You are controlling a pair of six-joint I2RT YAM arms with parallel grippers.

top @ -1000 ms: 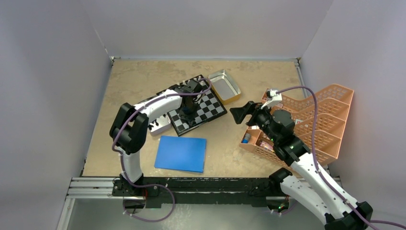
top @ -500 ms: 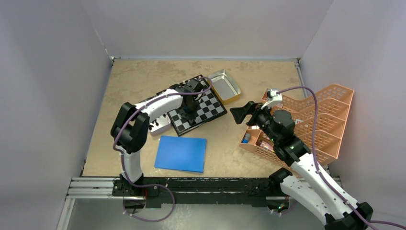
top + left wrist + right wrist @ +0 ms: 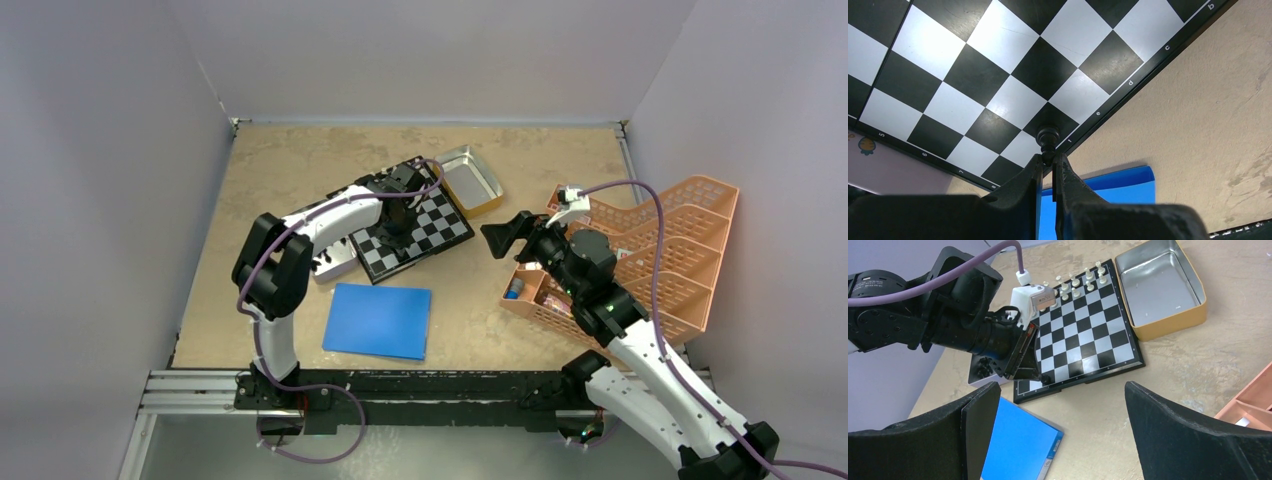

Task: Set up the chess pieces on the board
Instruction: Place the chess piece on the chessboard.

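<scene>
1. Reading the printed marks first: the board carries small white letters "b", "c", "d", "e" along one side of its black border and numerals "5", "6", "7", "8" along the adjoining side. A pineapple sticker sits on the pale surface just beside the numbered border.
2. The left gripper has its fingers almost together, pinching a black chess piece by its narrow end. The piece's wider end is over a dark square in the edge row next to the lettered border. Whether it rests on that square cannot be told.
3. The right gripper has its fingers spread wide. It holds and touches nothing, and is raised over the table between the board and the orange rack.
4. The white chess pieces stand in two rows along the board edge opposite the left gripper.
5. The board lies on the table, with an open metal tin just beside one side and a tray at the opposite side.
6. Loose black pieces lie in that tray.
7. A blue box lies flat near the board's near corner.
</scene>
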